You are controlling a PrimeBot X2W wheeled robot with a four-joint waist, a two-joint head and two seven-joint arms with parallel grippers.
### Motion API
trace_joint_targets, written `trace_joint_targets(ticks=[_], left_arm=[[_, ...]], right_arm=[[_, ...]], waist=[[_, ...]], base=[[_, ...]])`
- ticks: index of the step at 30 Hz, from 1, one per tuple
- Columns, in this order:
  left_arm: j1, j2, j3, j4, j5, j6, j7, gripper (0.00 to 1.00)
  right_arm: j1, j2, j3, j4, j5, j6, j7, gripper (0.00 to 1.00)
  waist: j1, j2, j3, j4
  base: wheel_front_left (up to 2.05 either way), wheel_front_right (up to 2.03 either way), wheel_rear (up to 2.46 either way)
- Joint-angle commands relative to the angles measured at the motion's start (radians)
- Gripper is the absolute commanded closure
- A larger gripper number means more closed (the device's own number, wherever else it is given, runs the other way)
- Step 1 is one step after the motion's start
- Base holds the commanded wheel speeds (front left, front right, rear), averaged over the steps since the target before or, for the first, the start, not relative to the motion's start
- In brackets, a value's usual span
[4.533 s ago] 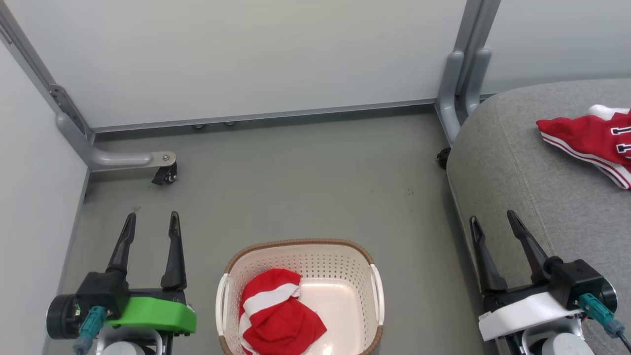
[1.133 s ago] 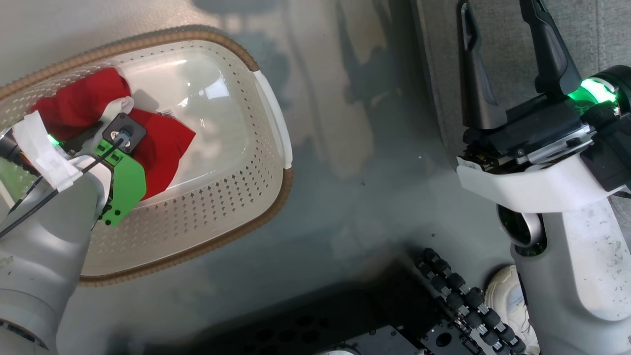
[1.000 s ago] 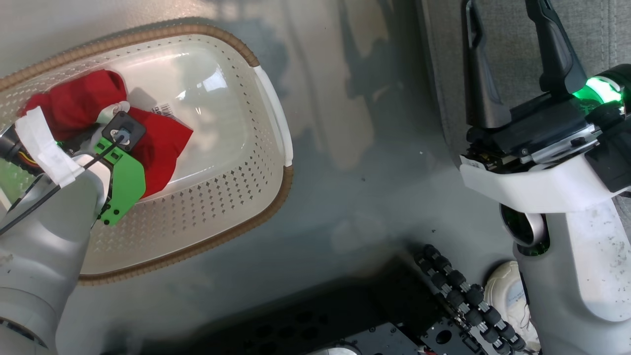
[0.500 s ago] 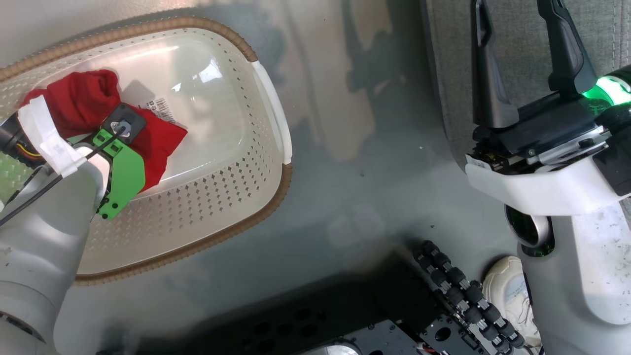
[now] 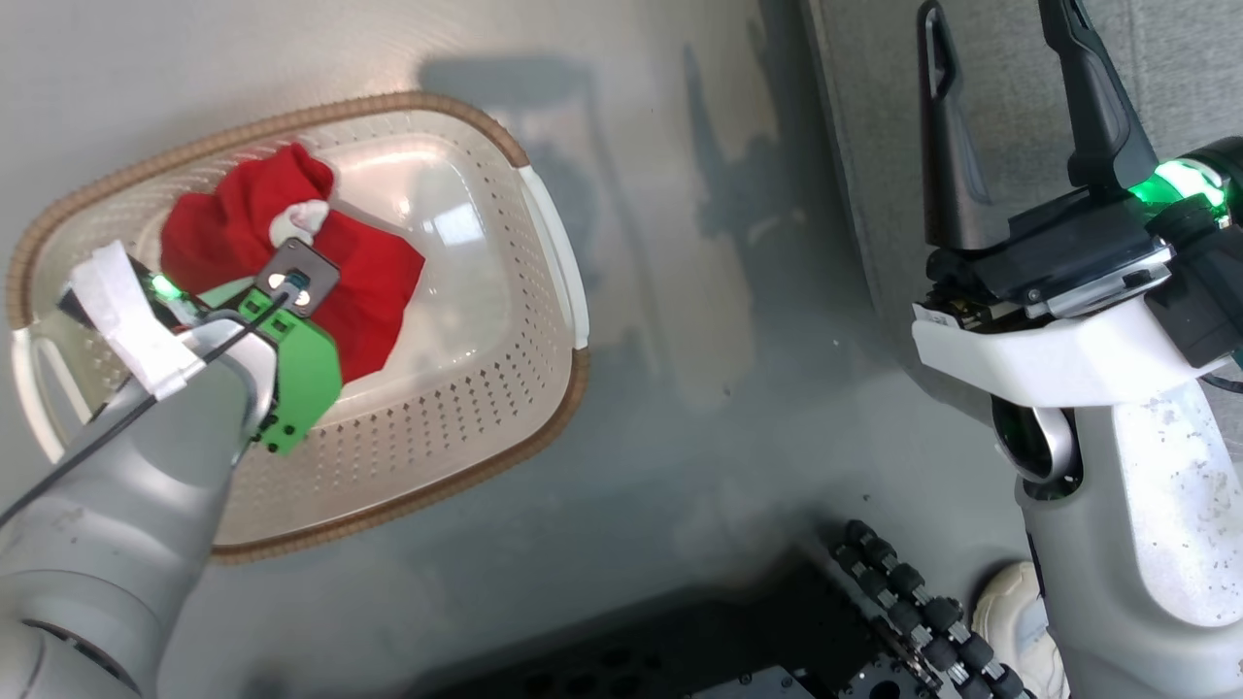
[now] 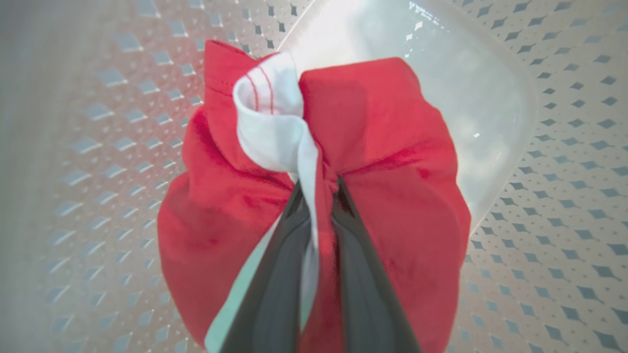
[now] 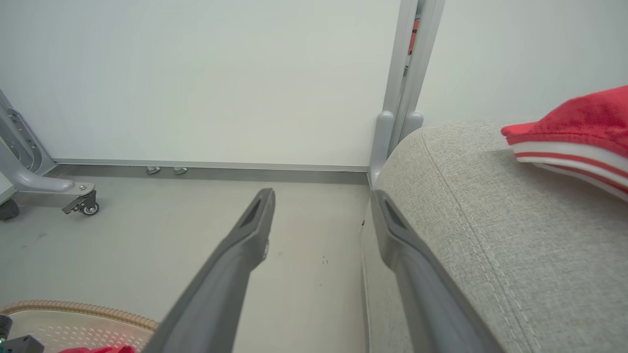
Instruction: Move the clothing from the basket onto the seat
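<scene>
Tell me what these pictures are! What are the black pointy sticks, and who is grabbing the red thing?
It is a robot with two arms. The black sticks are its fingers, two on each hand. One picture comes from a camera on its head, looking down; the other two come from cameras on its wrists. The left gripper pinches a red and white piece of clothing inside a cream basket standing on the grey floor. The right gripper is open and holds nothing. Beside it is a grey sofa cushion, with another red garment lying on it.
</scene>
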Motion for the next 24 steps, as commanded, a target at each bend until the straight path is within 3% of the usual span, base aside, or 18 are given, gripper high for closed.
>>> trace_joint_targets(ticks=[1,18,24], left_arm=[[0.020,-0.014,-0.006,-0.008,-0.010,0.000,-0.015,1.00],[0.125,-0.121,-0.062,-0.113,-0.118,0.000,-0.120,1.00],[0.188,-0.105,-0.007,-0.250,-0.128,0.017,-0.122,1.00]], right_arm=[[0.018,-0.002,-0.006,0.009,-0.004,-0.001,-0.003,0.00],[0.114,-0.003,-0.025,0.105,-0.036,-0.001,-0.003,0.00],[0.154,-0.003,-0.028,0.129,-0.035,-0.001,-0.003,0.00]], waist=[[-0.0001,0.0075,-0.069,0.024],[-0.0001,0.0075,-0.353,0.123],[-0.0001,0.0075,-0.443,0.149]], base=[[0.00,0.00,0.00],[0.00,0.00,0.00],[0.00,0.00,0.00]])
